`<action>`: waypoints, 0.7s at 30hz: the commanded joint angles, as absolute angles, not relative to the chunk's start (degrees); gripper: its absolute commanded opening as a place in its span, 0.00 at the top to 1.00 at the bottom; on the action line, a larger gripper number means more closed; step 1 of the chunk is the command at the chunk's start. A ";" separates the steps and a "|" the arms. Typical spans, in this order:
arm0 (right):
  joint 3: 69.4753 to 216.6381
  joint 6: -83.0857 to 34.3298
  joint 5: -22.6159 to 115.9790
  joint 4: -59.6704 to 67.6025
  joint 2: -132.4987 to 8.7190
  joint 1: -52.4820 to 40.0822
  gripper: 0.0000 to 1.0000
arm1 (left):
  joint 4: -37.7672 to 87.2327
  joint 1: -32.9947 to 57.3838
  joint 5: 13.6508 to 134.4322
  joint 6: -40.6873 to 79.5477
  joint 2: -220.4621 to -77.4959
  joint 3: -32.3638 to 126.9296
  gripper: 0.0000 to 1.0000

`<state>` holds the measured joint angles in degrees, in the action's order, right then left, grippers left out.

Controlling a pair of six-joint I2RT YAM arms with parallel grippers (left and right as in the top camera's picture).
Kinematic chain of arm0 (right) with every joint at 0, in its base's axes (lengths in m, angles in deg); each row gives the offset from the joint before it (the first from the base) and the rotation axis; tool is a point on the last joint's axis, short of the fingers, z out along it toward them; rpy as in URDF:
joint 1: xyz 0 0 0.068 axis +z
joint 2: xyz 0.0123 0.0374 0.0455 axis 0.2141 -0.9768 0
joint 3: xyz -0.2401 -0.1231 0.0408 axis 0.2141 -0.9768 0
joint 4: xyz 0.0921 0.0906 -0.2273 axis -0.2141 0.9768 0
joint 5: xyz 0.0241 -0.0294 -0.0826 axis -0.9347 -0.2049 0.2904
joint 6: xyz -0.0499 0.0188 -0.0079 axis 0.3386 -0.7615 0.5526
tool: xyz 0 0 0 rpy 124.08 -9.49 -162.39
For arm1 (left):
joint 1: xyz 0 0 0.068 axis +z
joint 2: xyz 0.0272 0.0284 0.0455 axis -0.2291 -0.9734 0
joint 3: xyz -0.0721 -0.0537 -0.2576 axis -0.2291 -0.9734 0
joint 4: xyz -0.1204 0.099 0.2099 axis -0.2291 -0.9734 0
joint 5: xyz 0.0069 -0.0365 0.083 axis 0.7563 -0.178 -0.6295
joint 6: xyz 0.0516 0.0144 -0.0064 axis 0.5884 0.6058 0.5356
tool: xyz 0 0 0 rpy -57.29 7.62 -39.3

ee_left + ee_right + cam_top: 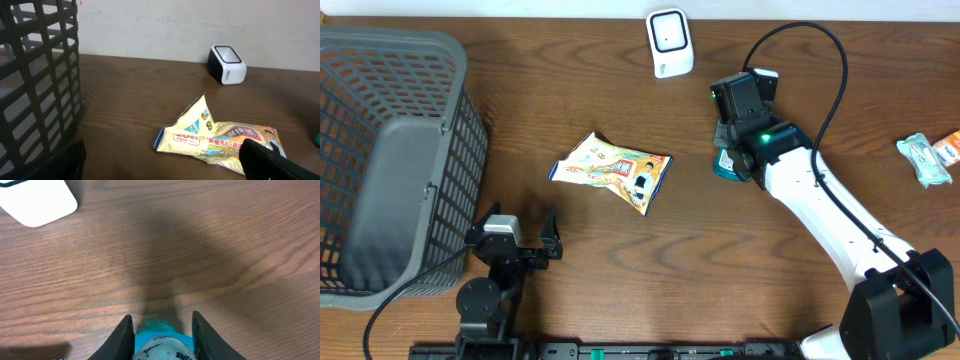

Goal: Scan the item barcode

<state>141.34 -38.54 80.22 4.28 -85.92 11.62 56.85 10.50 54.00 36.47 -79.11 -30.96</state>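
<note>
While my right gripper (162,326) points down at the wooden table (620,270), its two dark fingers (121,339) press against either side of a teal item (161,345). It is a small bottle with a round white end, and it fills the gap between them. I count that as a grip. Whether the bottle rests on the wood or hangs above it, I cannot tell.

From overhead, the teal item (726,166) sits under my right gripper (732,160), right of centre. It is near the white barcode scanner (669,43) but apart from it, below and to its right. The scanner stands at the far edge of the table. One pale corner of it (35,200) shows at the top left of my right wrist view.

My left gripper (513,240) is low on the left, jaws spread wide and holding nothing. Its dark fingers (270,161) show at the bottom corners of the left wrist view.

- Grey mesh basket (380,160): far left, just beside my left gripper.
- Yellow snack packet (615,170): crumpled, flat on the wood mid-table, between the basket and the teal item.
- Pale green packet (924,159): at the right edge, touching an orange one (949,148), both well apart from the scanner.
</note>
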 commanded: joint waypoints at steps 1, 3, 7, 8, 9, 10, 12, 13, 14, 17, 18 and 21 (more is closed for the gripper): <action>140.82 -40.71 78.39 5.31 -87.60 12.17 0.72 | 55.78 10.30 54.57 37.23 -79.11 -32.36 0.02; 140.82 -40.68 78.36 5.70 -86.99 12.17 0.71 | 55.76 10.30 54.57 37.23 -79.11 -32.36 0.02; 140.82 -40.68 78.39 6.05 -84.96 12.17 0.67 | 55.76 10.30 54.57 37.23 -79.11 -32.36 0.02; 140.82 -40.71 78.36 6.08 -84.50 12.17 0.67 | 55.76 10.30 54.57 37.23 -79.11 -32.36 0.02; 140.82 -40.71 78.36 6.16 -83.98 12.17 0.67 | 55.76 10.30 54.57 37.23 -79.11 -32.36 0.02; 140.82 -40.71 78.36 6.21 -83.65 12.17 0.67 | 55.76 10.30 54.57 37.23 -79.11 -32.36 0.02; 140.79 -41.86 78.39 6.69 -83.08 12.17 0.67 | 55.76 10.30 54.57 37.23 -79.11 -32.36 0.02; 140.79 -42.52 78.36 6.95 -82.75 12.17 0.67 | 55.76 10.30 54.57 37.23 -79.11 -32.36 0.02; 140.82 -42.83 78.39 7.08 -82.71 12.17 0.66 | 55.76 10.33 54.57 37.23 -79.11 -32.36 0.02; 140.79 -42.83 78.36 7.21 -82.56 12.17 0.62 | 55.76 10.30 54.57 37.23 -79.11 -32.36 0.02; 140.79 -42.83 78.39 7.21 -82.56 12.17 0.61 | 55.76 10.30 54.57 37.23 -79.11 -32.36 0.02; 140.79 -42.83 78.39 7.21 -82.56 12.17 0.58 | 55.76 10.30 54.57 37.23 -79.11 -32.36 0.02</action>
<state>141.21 -41.78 78.28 7.06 -83.71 11.65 56.85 10.50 54.00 36.47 -79.11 -30.96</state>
